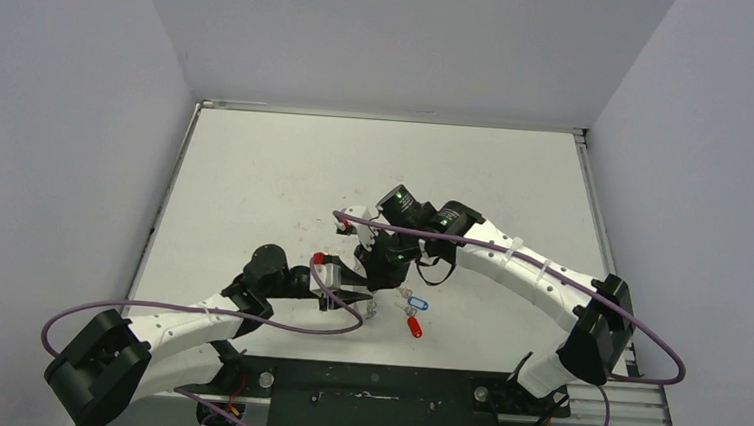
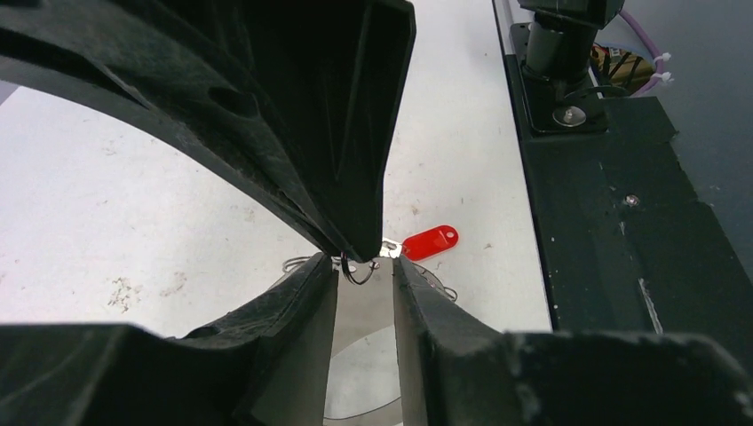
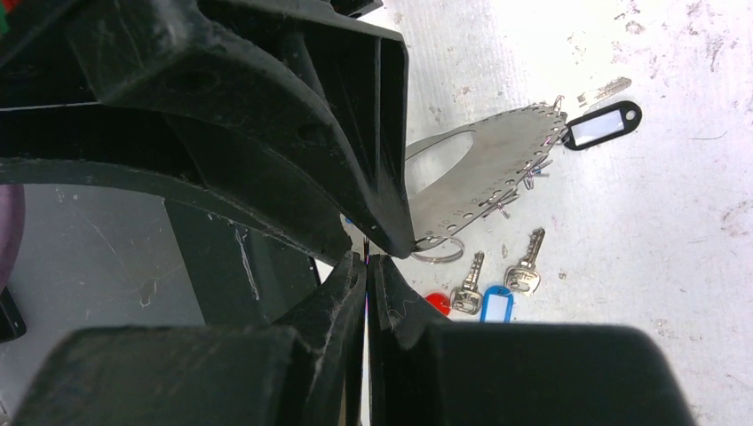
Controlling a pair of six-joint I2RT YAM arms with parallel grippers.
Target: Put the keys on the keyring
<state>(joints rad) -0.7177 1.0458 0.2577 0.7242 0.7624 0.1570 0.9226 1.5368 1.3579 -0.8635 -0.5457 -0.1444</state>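
Two pieces lie loose on the desk, the blue-tagged key and the red-tagged key, just beside the keyring. Our left tool is partly open near the keyring's edge. Our right tool is pressed together at a small wire ring; we cannot tell if it grips it. If the right tool's hold slips, we judge the keyring could drop and knock the keys away.

Blue-tagged key and red-tagged key lie flat, just beside each other.
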